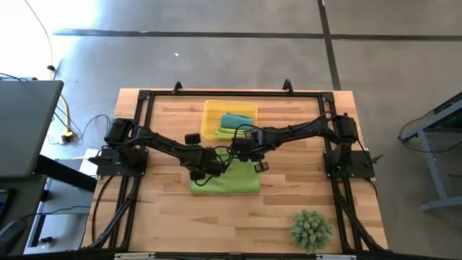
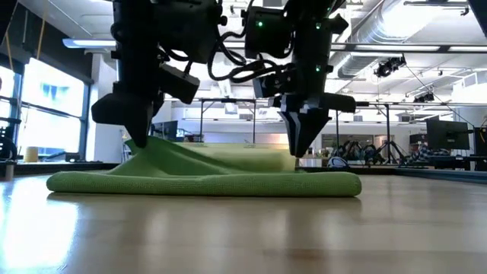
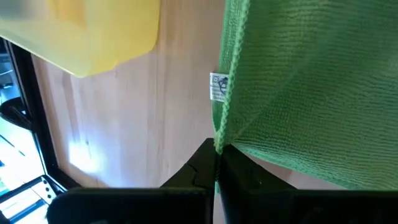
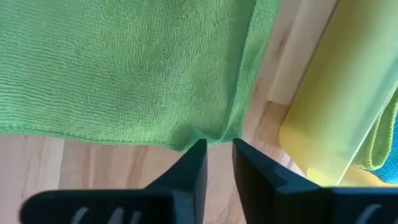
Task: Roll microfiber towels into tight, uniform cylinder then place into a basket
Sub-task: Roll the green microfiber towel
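Note:
A lime-green towel [image 1: 225, 180] lies on the table near the middle, just in front of the yellow basket [image 1: 211, 108]. The basket holds a teal towel [image 1: 237, 119] and another lime-green one [image 1: 229, 132]. My left gripper [image 1: 204, 171] is shut on the towel's far left corner, which is raised [image 2: 156, 148]. My right gripper [image 1: 256, 163] points down at the far right corner [image 4: 214, 138], its fingers a narrow gap apart. The rest of the towel [image 2: 205, 183] lies flat on the table. My left gripper pinches the towel's hemmed edge at its far left corner [image 3: 219, 140] between its two shut fingers, coming from above. That corner is lifted off the table and the cloth slopes down from it to the part lying flat. My right gripper's fingertips [image 4: 198, 149] stand at the towel's far right corner; I cannot tell whether they touch it.
A spiky green ball-shaped plant [image 1: 312, 229] stands near the table's front right. The basket's near wall [image 4: 323, 118] is close behind both grippers. Bare wood [image 1: 166, 209] lies in front of and to the left of the towel.

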Motion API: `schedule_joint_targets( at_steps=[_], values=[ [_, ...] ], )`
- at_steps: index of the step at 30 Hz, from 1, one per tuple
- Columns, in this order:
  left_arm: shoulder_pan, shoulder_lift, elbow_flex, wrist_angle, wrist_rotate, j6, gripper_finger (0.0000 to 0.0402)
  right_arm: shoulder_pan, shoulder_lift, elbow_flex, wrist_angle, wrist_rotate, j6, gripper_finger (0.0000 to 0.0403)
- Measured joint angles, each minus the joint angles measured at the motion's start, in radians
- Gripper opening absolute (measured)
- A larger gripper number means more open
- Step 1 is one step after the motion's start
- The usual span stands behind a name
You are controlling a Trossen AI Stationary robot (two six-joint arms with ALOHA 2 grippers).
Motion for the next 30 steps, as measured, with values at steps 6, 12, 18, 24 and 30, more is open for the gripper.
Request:
schedule_joint_targets(
  at_steps=[6,12,18,24,30],
  values=[
    [0.000,0.000,0.000,0.000,-0.012,-0.009,0.0000,0.000,0.002,0.000,-0.002,0.006,0.003,0.0084],
    [0.000,0.000,0.000,0.001,-0.013,-0.017,0.0001,0.000,0.002,0.000,-0.013,-0.009,0.011,0.0085],
    [0.000,0.000,0.000,0.000,-0.017,-0.024,0.0012,0.001,0.002,0.000,-0.018,-0.089,0.081,0.0085],
    [0.007,0.000,0.000,-0.017,-0.025,-0.036,0.0072,0.015,0.002,0.000,-0.032,-0.108,0.101,0.0085],
    [0.003,-0.002,0.000,-0.059,-0.048,-0.071,0.0117,0.035,0.002,0.000,-0.061,-0.135,0.136,0.0085]
  ],
)
